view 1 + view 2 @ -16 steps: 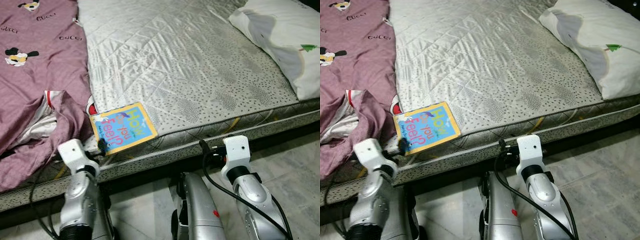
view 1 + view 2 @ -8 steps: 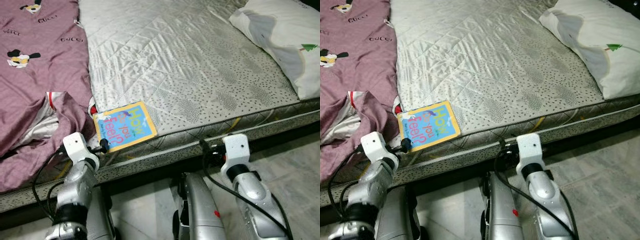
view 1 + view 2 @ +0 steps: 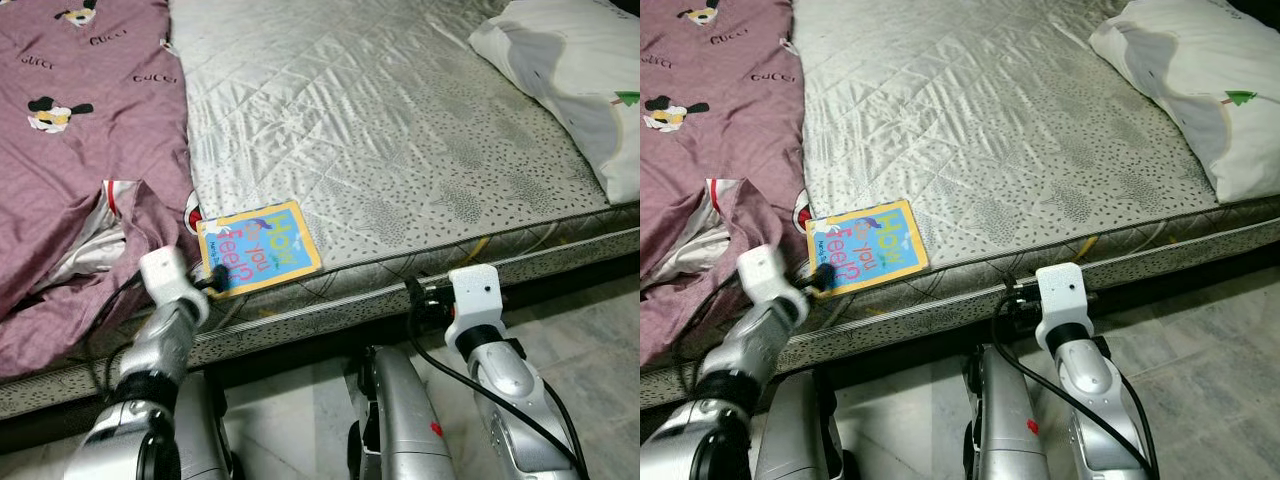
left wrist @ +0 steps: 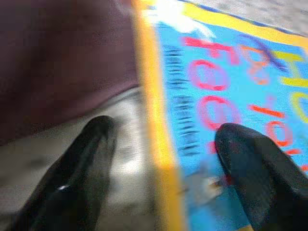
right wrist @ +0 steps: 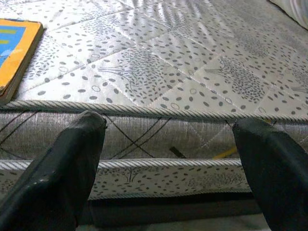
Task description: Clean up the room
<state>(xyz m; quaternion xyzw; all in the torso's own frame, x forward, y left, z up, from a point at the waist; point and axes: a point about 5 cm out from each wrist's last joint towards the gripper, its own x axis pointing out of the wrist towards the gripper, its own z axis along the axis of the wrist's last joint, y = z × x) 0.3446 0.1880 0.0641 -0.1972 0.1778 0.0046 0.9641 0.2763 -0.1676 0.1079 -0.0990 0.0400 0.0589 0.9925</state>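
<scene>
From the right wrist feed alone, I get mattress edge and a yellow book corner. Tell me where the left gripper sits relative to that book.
Observer: The left gripper is at the book, at its corner nearest the purple blanket; its fingers are open, straddling the yellow border.
Operator: Confirm how the book lies.
Observer: Flat on the mattress, near the front edge, cover up, reading "How do you feel?".
Operator: Report what is beyond my frame on the right.
Observer: A white pillow lies at the mattress's far right corner. The right gripper is open, level with the mattress's side, holding nothing.
</scene>
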